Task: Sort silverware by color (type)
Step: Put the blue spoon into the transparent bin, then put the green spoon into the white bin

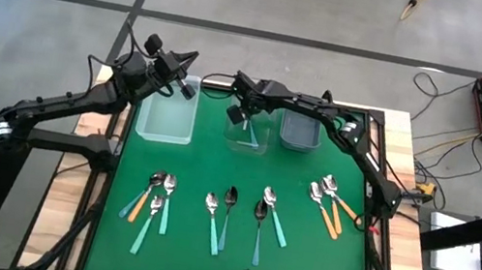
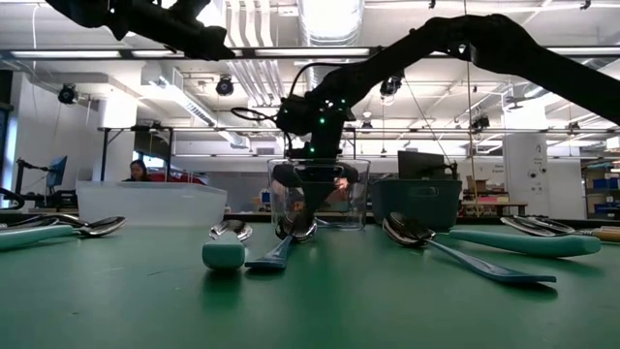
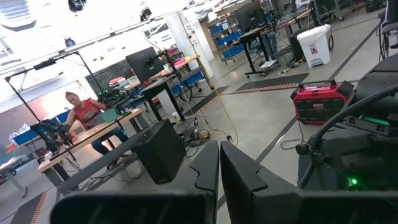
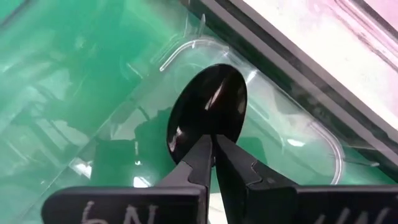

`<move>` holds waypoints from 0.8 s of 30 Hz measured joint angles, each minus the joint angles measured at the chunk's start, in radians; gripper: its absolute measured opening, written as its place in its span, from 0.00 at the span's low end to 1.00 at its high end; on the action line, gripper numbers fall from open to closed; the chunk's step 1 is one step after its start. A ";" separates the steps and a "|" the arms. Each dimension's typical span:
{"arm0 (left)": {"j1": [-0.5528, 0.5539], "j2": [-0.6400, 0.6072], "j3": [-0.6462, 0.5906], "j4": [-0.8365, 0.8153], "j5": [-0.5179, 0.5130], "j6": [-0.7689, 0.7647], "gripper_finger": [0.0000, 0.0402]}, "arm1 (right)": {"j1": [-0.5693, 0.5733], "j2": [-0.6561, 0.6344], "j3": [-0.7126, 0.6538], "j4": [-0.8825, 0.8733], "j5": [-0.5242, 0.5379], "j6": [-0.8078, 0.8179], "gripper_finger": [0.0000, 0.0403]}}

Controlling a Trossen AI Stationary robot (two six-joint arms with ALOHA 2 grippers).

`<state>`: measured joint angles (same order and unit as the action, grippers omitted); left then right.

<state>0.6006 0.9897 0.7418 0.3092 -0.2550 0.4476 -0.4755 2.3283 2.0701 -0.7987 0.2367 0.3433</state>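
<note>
A: Dark metal is showing between the fingertips; the right pincer (image 4: 213, 163) is pinching a dark-bowled spoon (image 4: 208, 115) over the clear middle bin (image 1: 246, 137) at the far side of the green worktop (image 1: 193, 245).

B: Is it gripping firmly?

A: The fingers are looking nearly closed on the spoon at the base of its bowl; the bowl is hanging inside the bin's walls.

B: And the left pincer (image 3: 219, 180)?

A: It is waiting shut and empty, raised above the far left corner near the left bin (image 1: 166, 121).

B: How should the release go?

A: I would lower until the bowl is nearly meeting the floor, then open slowly; the other spoons (image 1: 237, 215) are lying in groups along the near half, awaiting sorting.
</note>
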 joint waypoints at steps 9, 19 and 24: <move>0.000 0.000 0.000 -0.005 0.000 0.000 0.00 | 0.000 -0.006 -0.035 0.023 0.004 -0.014 0.03; 0.000 0.000 0.000 -0.005 0.000 0.000 0.00 | -0.001 -0.014 0.001 -0.056 0.055 -0.055 0.03; 0.000 0.000 0.000 -0.010 0.000 0.001 0.00 | 0.000 -0.067 0.027 -0.094 0.055 -0.078 0.03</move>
<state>0.6006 0.9897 0.7418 0.2997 -0.2554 0.4482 -0.4757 2.2610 2.0973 -0.8925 0.2918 0.2654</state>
